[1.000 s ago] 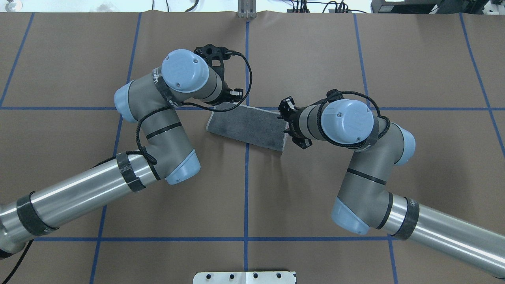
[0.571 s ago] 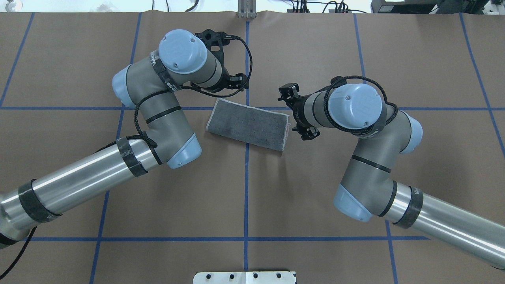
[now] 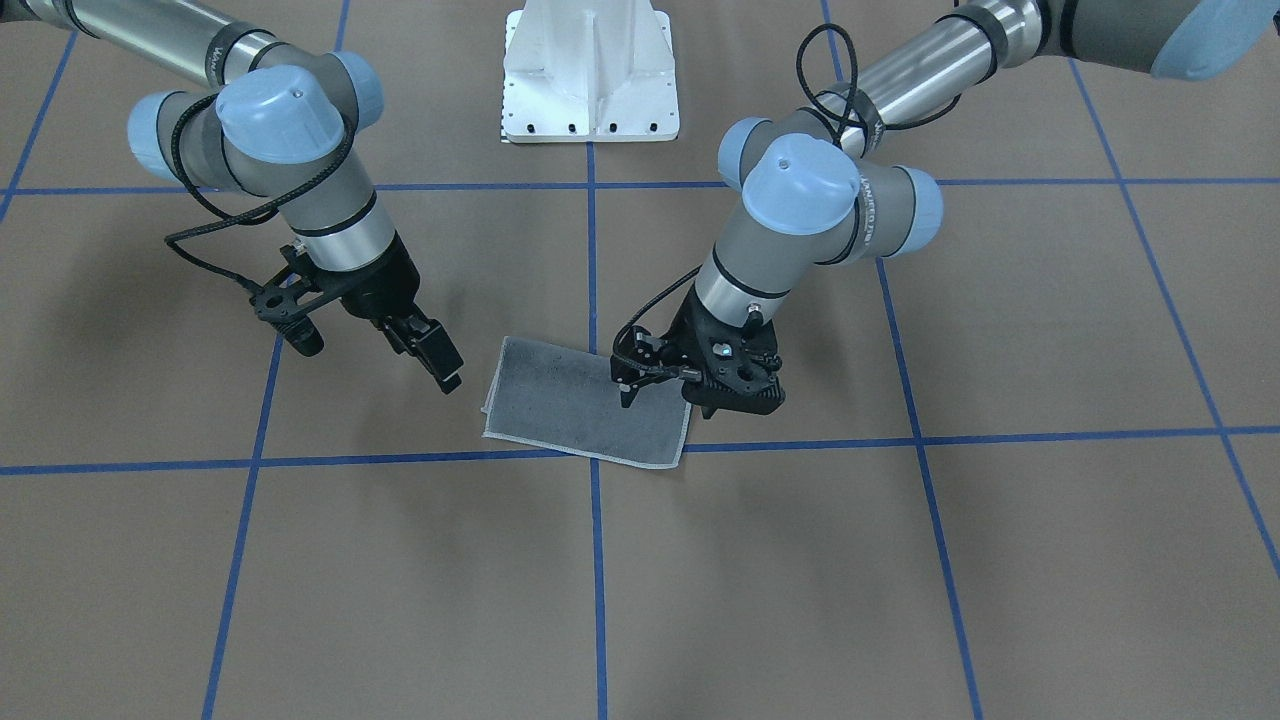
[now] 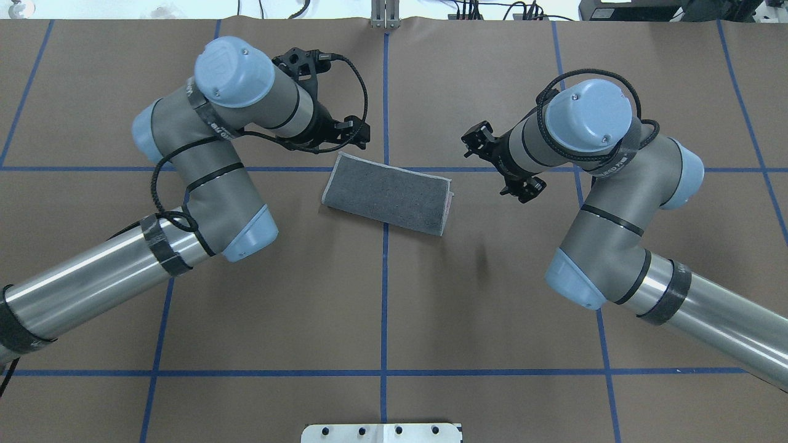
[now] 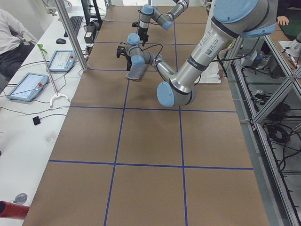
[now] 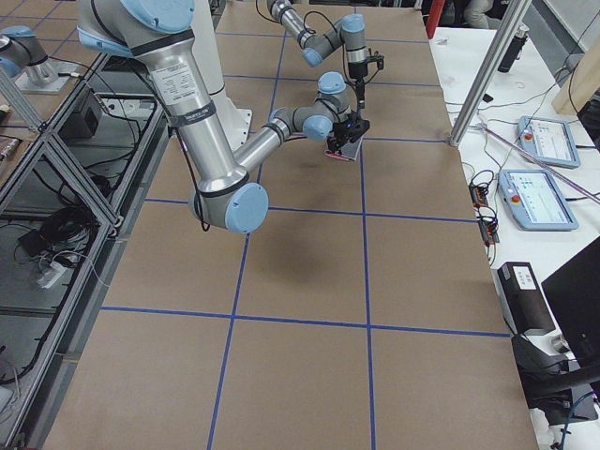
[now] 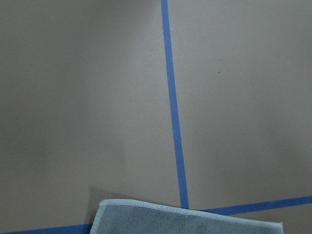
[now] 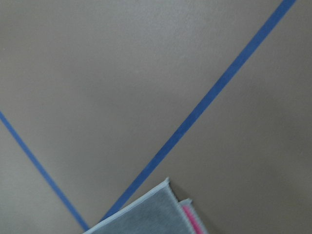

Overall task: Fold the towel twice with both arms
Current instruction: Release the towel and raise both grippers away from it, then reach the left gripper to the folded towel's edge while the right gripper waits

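Observation:
The towel (image 4: 386, 194) lies flat at the table's middle, folded into a rectangle with its dark grey face up. It also shows in the front view (image 3: 580, 405). A pink sliver peeks out at one short end (image 8: 192, 222). My left gripper (image 4: 356, 134) hovers just beyond the towel's far left corner, raised and holding nothing; its jaws look open (image 3: 632, 385). My right gripper (image 4: 479, 140) hangs in the air to the right of the towel, apart from it, jaws open and empty (image 3: 440, 362). The left wrist view shows only the towel's stitched edge (image 7: 185, 219).
The white pedestal base (image 3: 590, 70) stands at the robot's side of the table. Blue tape lines (image 4: 385, 295) cross the brown table cover. Tablets (image 5: 23, 87) and a metal post (image 5: 70, 33) stand on the side bench beyond the far edge.
Both grippers have lifted and drawn back from the towel's ends, the left toward the far left, the right toward the far right. The towel has stayed in place.

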Robot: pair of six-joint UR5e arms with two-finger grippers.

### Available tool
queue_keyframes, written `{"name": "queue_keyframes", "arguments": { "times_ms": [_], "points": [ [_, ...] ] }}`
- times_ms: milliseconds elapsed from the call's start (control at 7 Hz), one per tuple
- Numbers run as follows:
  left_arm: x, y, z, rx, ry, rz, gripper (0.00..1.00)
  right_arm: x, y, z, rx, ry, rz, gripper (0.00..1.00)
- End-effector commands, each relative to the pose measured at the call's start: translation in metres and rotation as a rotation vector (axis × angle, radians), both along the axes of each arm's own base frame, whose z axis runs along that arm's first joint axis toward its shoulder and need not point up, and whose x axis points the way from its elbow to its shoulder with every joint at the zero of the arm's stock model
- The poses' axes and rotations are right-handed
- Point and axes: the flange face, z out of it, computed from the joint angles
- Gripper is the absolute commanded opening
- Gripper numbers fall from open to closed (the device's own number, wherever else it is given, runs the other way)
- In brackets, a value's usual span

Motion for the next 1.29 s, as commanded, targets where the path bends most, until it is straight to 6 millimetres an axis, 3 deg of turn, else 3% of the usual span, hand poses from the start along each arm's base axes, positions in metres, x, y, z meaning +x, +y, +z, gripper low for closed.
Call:
{"name": "queue_keyframes", "arguments": {
  "times_ms": [0,286,429,571,857,1143],
  "points": [
    [-0.029,0.026,0.046,-0.037,-0.008,-0.004,1.00,0.026,0.000,0.016,0.127,0.141,-0.178,1.00],
    [-0.017,0.028,0.066,-0.129,0.081,-0.055,1.00,0.075,0.002,0.040,0.231,0.144,-0.341,1.00],
    [-0.008,0.028,0.089,-0.190,0.165,-0.086,1.00,0.103,-0.006,0.054,0.276,0.146,-0.406,1.00],
    [-0.003,0.028,0.089,-0.265,0.243,-0.120,0.99,0.116,-0.009,0.064,0.297,0.155,-0.430,1.00],
    [0.000,0.030,0.088,-0.324,0.265,-0.141,0.96,0.116,-0.010,0.063,0.301,0.157,-0.427,1.00],
    [0.005,0.034,0.088,-0.360,0.273,-0.147,0.73,0.116,-0.010,0.062,0.302,0.155,-0.428,1.00]
  ]
}}
